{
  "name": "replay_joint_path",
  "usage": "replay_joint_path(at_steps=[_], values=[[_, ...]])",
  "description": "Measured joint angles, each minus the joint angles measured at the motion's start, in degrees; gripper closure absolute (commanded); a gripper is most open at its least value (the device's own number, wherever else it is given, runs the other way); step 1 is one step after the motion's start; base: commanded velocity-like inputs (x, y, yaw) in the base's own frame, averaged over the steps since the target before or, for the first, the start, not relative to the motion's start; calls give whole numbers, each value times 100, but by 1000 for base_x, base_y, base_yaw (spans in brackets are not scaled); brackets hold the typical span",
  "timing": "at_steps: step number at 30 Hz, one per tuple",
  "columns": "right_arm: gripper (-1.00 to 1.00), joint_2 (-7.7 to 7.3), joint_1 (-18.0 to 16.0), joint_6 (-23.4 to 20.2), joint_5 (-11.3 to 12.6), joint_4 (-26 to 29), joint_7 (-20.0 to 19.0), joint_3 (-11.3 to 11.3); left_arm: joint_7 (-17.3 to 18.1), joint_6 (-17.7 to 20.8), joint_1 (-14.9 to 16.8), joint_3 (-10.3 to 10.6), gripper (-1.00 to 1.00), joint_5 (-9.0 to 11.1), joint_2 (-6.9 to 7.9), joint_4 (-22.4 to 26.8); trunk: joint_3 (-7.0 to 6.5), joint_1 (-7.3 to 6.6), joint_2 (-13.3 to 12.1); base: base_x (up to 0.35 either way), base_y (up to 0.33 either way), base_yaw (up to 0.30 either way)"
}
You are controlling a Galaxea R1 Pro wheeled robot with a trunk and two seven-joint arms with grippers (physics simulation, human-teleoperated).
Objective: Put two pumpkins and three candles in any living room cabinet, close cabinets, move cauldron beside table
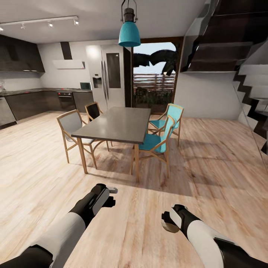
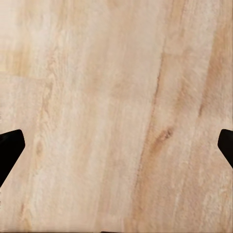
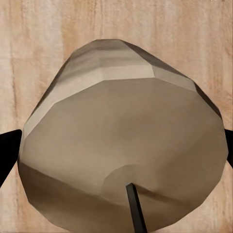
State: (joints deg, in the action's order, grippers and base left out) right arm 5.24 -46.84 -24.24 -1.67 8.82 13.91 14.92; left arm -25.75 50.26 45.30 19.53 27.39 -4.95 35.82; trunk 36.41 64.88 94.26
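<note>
The right gripper (image 1: 168, 222) was clamped on 1 candle (image 3: 121, 145). The left gripper (image 2: 116, 145) was wide apart over the wood floor (image 2: 116, 73).

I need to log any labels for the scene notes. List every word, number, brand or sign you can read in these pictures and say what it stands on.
There are none to read.
Fridge: the small dispenser panel on its door carries no legible text.
Oven: its control strip is too small and blurred to read.
Candle held in the right gripper: plain surface, no label.
Table, blue lamp: no markings.
</note>
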Motion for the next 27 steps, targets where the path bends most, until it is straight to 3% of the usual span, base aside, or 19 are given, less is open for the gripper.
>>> replay_joint_path(at_steps=[27], values=[[100, -10, -1, 4, 2, 9, 0, 0, 17, -51, 0, 9, -100, -3, 0, -9, 203, 0, 0, 0, 0, 158]])
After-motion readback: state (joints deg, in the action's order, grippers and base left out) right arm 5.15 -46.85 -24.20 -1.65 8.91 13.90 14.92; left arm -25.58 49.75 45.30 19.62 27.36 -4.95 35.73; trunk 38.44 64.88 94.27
